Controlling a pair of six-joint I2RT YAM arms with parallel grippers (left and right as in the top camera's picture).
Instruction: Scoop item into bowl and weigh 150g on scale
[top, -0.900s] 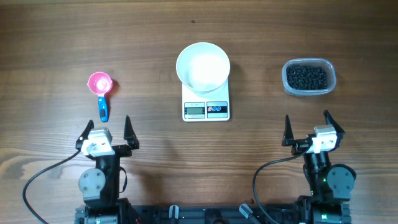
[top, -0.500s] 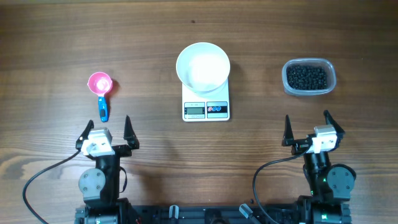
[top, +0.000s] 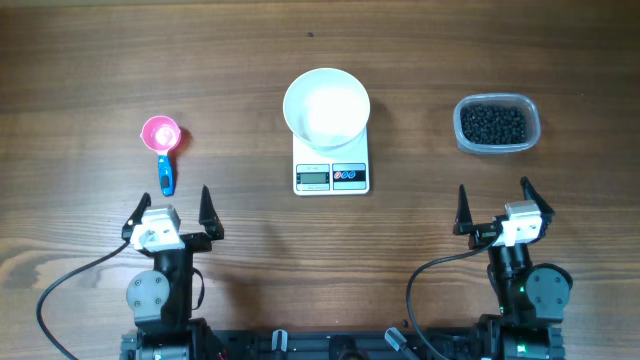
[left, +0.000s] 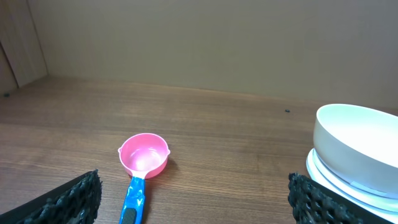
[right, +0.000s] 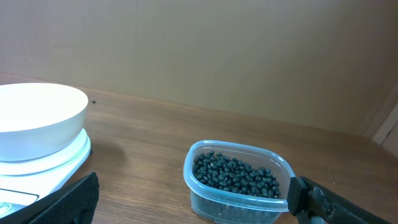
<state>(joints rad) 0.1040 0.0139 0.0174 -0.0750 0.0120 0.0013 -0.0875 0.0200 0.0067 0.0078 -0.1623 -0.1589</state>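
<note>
An empty white bowl (top: 326, 107) (left: 354, 140) (right: 37, 118) sits on the small white scale (top: 331, 176) at mid-table. The item, a heap of small black beads (top: 492, 124) (right: 236, 174), fills a clear plastic tub (top: 497, 143) (right: 230, 205) at the right. A pink scoop with a blue handle (top: 162, 145) (left: 142, 165) lies at the left. My left gripper (top: 170, 208) (left: 193, 199) stands open just in front of the scoop, holding nothing. My right gripper (top: 493, 205) (right: 193, 199) is open too, a little short of the tub, with nothing between its fingers.
Wooden tabletop (top: 80, 70) all round. Both arm bases and their black cables sit at the near edge (top: 320, 345). A wall rises behind the table in the wrist views.
</note>
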